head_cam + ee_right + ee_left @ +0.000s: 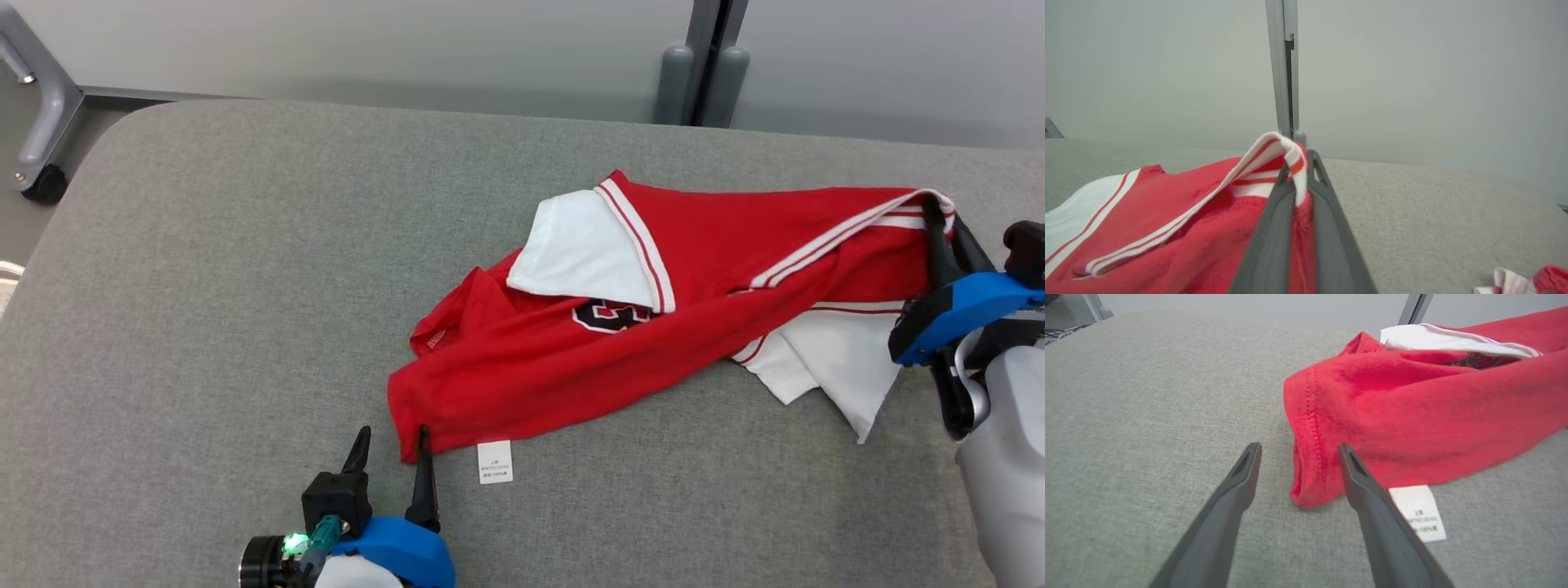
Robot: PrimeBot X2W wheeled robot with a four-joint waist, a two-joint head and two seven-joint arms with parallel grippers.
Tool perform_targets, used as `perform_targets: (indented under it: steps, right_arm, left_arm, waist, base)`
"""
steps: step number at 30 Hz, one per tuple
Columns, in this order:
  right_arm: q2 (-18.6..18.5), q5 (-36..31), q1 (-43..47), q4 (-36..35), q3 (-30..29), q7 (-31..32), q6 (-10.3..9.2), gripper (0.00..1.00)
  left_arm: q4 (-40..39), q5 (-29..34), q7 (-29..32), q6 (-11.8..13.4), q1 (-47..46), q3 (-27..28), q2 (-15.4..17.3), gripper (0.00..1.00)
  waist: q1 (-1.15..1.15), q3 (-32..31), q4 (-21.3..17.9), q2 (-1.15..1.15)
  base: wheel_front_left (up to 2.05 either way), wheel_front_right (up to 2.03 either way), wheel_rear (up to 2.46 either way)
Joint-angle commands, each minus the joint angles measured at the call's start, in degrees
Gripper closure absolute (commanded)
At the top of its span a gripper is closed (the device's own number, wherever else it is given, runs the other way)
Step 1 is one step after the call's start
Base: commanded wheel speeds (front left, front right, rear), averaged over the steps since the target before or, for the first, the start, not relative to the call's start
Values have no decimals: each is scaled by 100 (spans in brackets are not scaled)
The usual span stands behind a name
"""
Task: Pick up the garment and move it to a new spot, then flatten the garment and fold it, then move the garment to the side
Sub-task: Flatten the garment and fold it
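The garment (653,327) is a red shirt with white sleeves and striped trim, lying crumpled across the grey padded table (204,286). My right gripper (939,216) is shut on its striped edge at the right, lifting that edge a little; the right wrist view shows the trim (1294,163) pinched between the fingers (1274,228). My left gripper (390,445) stands open at the garment's near-left hem corner (1310,457), which lies between the fingers (1363,486) in the left wrist view. A white care label (1421,512) sticks out beside the right finger.
A grey wall panel with a vertical post (706,65) stands behind the table. A frame leg on a caster (41,180) is at the far left, past the table's rounded corner. Bare padding spreads to the left and front.
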Motion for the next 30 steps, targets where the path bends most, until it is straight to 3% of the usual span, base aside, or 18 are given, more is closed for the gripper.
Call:
perform_targets:
  steps: [1,6,13,22,30]
  right_arm:
    - [-11,-223,-171,158,-148,-5,1,0]
    - [137,-665,-136,185,-473,-9,1,0]
    - [604,-925,721,-860,-669,-9,1,0]
    - [1024,-596,2286,-2026,-139,-9,1,0]
    - [1140,-409,3008,-2331,66,-9,1,0]
  left_arm:
    - [24,22,-1,30,-53,22,-1,0]
    - [79,49,-1,40,36,96,-1,0]
    - [120,112,-2,-19,154,219,-1,0]
    - [206,203,-1,-69,440,499,-1,0]
    - [389,233,-1,-120,705,761,-1,0]
  waist:
    - [0,15,31,-1]
    - [0,-37,-51,-1]
    - [0,-339,-382,-1]
    - [0,-756,-828,-1]
    - [0,-946,-1050,-1]
  base:
    - [0,0,0]
    - [0,0,0]
    - [0,0,0]
    - [0,0,0]
    - [0,0,0]
